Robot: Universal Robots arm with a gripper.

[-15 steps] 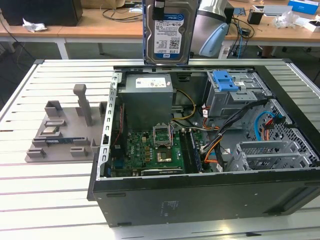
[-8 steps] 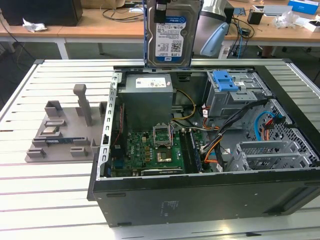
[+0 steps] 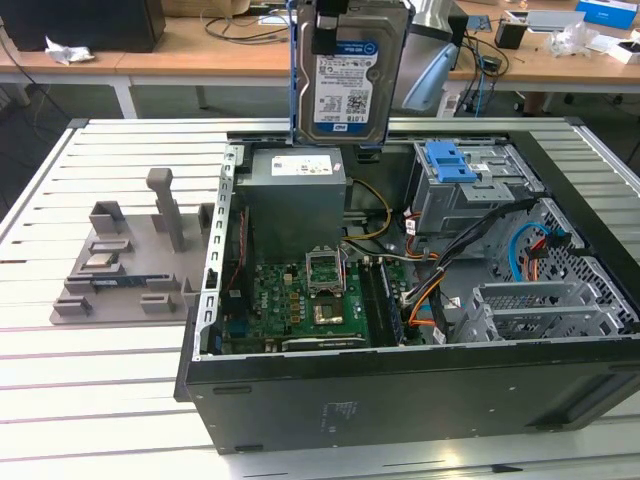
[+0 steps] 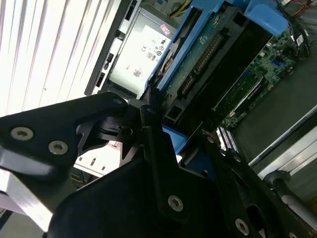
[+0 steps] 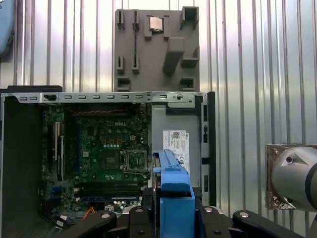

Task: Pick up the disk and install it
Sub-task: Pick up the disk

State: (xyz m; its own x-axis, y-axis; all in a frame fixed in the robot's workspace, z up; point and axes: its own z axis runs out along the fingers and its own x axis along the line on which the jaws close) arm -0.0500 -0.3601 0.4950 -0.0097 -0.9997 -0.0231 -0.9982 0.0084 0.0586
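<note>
One disk, one case, one power supply, one motherboard, one blue latch — one grey tray, perhaps one chip.

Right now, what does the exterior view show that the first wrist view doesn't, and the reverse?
Exterior view: the disk, label showing, held by the claw above the open case, plus the drive cage. First wrist view: the disk's blue bracket edge-on and a silver round part beside the case. Both: motherboard, power supply, grey tray.
</note>
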